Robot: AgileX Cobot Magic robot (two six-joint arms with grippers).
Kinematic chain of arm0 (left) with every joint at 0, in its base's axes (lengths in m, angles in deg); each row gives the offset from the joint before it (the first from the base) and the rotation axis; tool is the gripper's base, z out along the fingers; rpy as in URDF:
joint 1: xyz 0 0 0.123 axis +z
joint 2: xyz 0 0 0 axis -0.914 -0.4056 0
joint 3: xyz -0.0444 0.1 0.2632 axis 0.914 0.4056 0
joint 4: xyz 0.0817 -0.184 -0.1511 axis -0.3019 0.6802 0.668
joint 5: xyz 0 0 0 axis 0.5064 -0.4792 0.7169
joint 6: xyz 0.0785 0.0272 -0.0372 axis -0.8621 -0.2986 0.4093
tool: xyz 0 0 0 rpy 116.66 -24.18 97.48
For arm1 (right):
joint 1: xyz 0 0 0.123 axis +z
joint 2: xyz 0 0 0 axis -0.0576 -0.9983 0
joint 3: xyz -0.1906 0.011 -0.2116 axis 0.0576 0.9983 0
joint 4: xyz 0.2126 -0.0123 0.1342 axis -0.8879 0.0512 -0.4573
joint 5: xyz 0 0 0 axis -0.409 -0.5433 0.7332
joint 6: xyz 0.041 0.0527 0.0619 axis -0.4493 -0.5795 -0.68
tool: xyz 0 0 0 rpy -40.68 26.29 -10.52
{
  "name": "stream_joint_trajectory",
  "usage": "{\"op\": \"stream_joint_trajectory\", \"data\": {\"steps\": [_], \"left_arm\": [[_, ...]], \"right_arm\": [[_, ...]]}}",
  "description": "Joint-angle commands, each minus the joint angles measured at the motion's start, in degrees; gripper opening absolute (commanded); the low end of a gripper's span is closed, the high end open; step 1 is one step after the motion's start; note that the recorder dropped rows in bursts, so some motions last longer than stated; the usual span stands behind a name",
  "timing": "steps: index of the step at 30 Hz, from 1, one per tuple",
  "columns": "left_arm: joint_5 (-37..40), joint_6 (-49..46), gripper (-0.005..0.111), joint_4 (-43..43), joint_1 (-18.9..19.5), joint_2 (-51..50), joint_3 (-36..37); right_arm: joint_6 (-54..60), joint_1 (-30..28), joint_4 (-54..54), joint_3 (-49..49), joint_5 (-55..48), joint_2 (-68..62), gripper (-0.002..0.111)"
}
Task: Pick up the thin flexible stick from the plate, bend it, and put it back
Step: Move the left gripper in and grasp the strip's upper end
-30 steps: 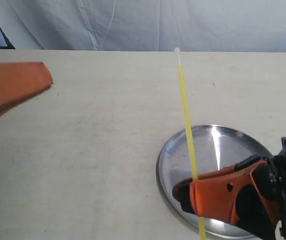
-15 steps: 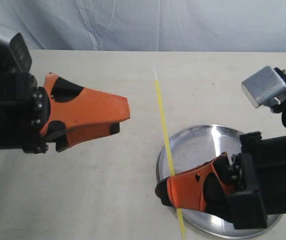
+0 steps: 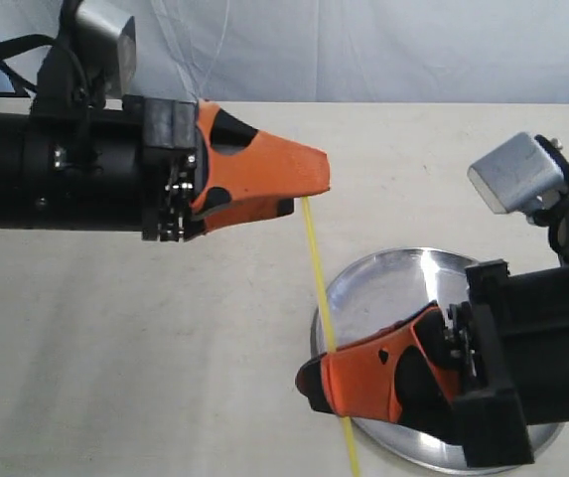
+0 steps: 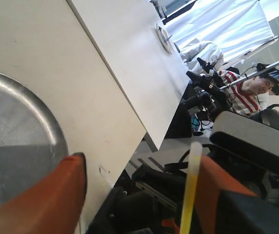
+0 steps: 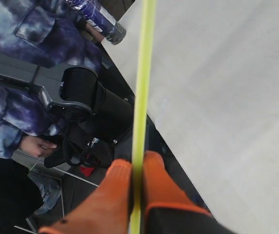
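My right gripper [image 3: 316,373] is shut on the thin flexible stick [image 3: 318,270], a yellow strand held above the table and slanting up and to the left. Its lower end pokes out below the fingers. The right wrist view shows the stick [image 5: 143,73] pinched between the two orange fingertips of that gripper [image 5: 137,163]. My left gripper [image 3: 316,184] is at the strand's upper end and hides the tip in the exterior view. In the left wrist view this gripper [image 4: 141,163] is open, with the pale-tipped stick [image 4: 193,175] between its fingers, close to one finger [image 4: 217,190]. The plate [image 3: 403,288] lies under the right gripper.
The pale table [image 3: 145,338] stretches left of the plate. A blue-grey cloth [image 3: 363,50] hangs behind its far edge. Past the table's edge [image 4: 129,112] there are people and equipment.
My left arm has come in from the left and now has the stick's top end between its fingers. The right gripper has shifted slightly left, still holding the stick.
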Motion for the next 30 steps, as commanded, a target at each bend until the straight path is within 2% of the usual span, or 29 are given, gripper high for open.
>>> {"op": "stream_joint_trajectory", "data": {"steps": [1, 3, 4, 6, 13, 14, 16, 17, 19, 23, 27, 29, 30], "left_arm": [[-0.4, -0.6, 0.051, 0.9, -1.8, -2.9, -2.5], [-0.4, -0.6, 0.036, 0.9, -2.7, -3.7, -3.5], [-0.2, -0.6, 0.02, 0.9, -3.8, -4.2, -4.4], [0.6, -3.5, 0.001, 0.9, -5.1, -4.3, -4.9], [2.3, -8.3, 0.0, 0.9, -5.4, -4.3, -4.9], [2.2, -8.3, 0.0, 0.9, -5.4, -4.3, -4.9], [2.2, -8.3, 0.0, 0.9, -5.4, -4.3, -4.9], [2.2, -8.2, 0.0, 0.9, -5.4, -4.3, -4.9], [2.4, -8.1, 0.0, 0.9, -5.4, -4.3, -4.9], [2.4, -7.9, 0.0, 0.9, -5.4, -4.3, -6.2], [1.1, -8.2, 0.0, 0.9, -6.1, -4.3, -8.2], [-0.3, -8.4, 0.0, 0.9, -6.7, -4.3, -8.7], [-1.4, -9.1, 0.0, 0.9, -7.2, -4.3, -8.7]], "right_arm": [[0.7, 0.0, -1.1, 0.0, 0.3, -0.2, -0.001], [0.7, 0.0, -1.5, 0.0, 1.3, -0.3, -0.001], [0.7, 0.0, -2.0, 0.0, 1.9, -0.6, -0.001], [0.7, 0.0, -2.7, 0.0, 3.3, -0.9, -0.001], [0.7, 0.0, -1.0, 0.0, 6.7, -0.9, 0.001], [0.7, 0.0, 0.1, 0.0, 6.7, -0.9, 0.005], [0.7, 0.0, 3.1, 0.0, 6.8, -0.9, 0.03], [0.1, 0.0, 4.4, 0.0, 7.2, -0.9, 0.051], [-2.4, 0.0, 7.7, 0.0, 9.5, -1.0, 0.067], [-5.4, 0.0, 9.9, 0.0, 9.1, -2.6, 0.06], [-5.4, 0.0, 6.3, 0.0, 6.7, -5.4, 0.049], [-4.8, 0.0, 4.4, 0.0, 6.2, -6.4, 0.042], [-4.0, 0.0, 4.3, 0.0, 5.5, -6.9, 0.034]]}}
